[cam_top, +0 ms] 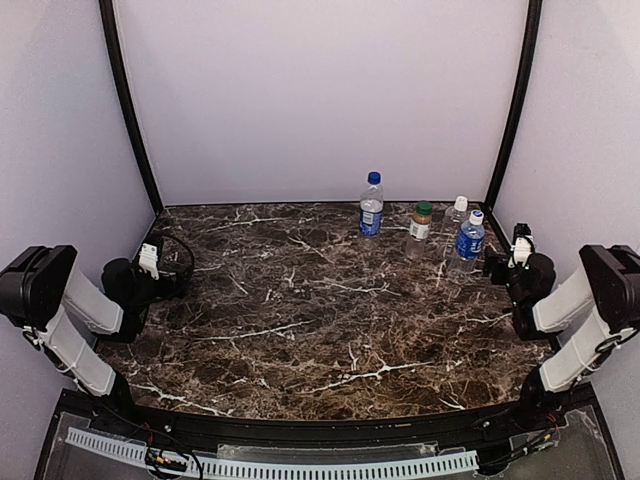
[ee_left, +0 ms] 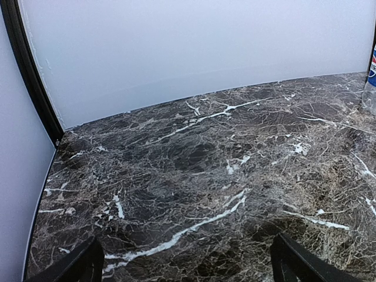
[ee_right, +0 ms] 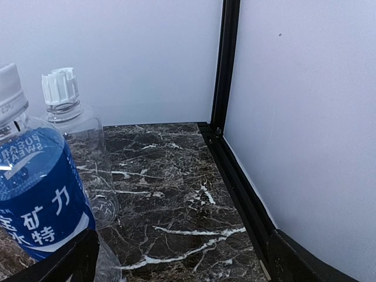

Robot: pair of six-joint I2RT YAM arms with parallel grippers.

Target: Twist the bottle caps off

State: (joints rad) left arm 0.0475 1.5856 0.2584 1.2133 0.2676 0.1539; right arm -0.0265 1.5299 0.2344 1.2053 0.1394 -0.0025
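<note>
Upper right of the dark marble bench (cam_top: 300, 310): four small clear plastic bottles (cam_top: 421, 224) upright in a cluster, round screw caps (cam_top: 374, 178) all on, blue, green, two white. Contents unclear. Spread wide, pinching nothing: left pincer (ee_left: 185, 269), right pincer (ee_right: 179, 264).

The table (cam_top: 300, 330) looks like dark veined marble, smooth with a faint sheen. The bottles (cam_top: 371, 212) are clear glossy plastic; one white cap (ee_right: 60, 88) is ribbed plastic. The walls (cam_top: 320, 90) are matt white.
</note>
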